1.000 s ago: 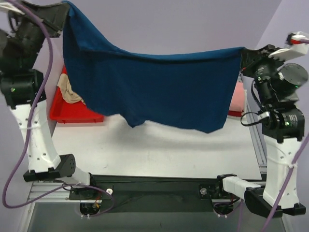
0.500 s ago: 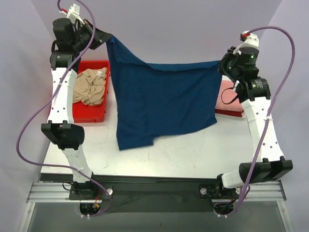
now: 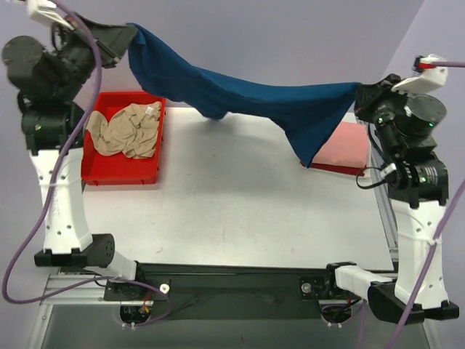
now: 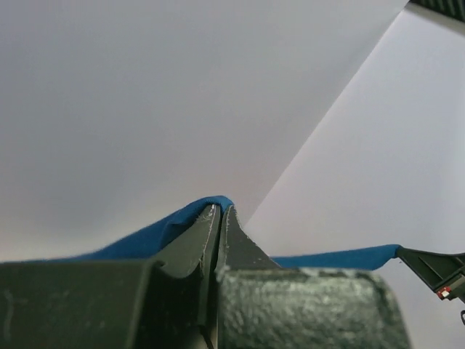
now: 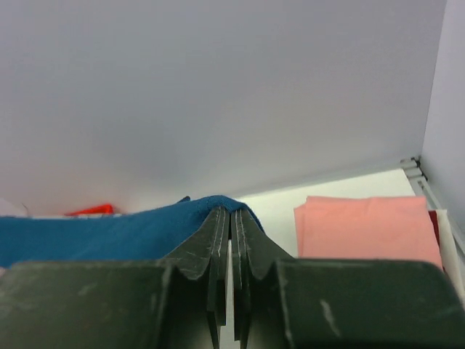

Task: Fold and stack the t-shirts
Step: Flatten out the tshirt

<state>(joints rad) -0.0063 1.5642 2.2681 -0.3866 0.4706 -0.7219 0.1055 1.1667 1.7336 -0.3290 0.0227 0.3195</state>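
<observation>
The navy t-shirt (image 3: 254,102) is held stretched in the air above the far part of the table (image 3: 232,211). It sags in the middle, and one flap hangs down near its right end. Its left end is pinched in the closed left gripper (image 3: 129,36), raised high beside the red bin (image 3: 98,174), and its right end is clamped in the closed right gripper (image 3: 361,94). A crumpled beige t-shirt (image 3: 125,131) is seen lying in the bin. A folded salmon-pink t-shirt (image 3: 347,144) is laid flat at the table's right edge, below the right gripper.
</observation>
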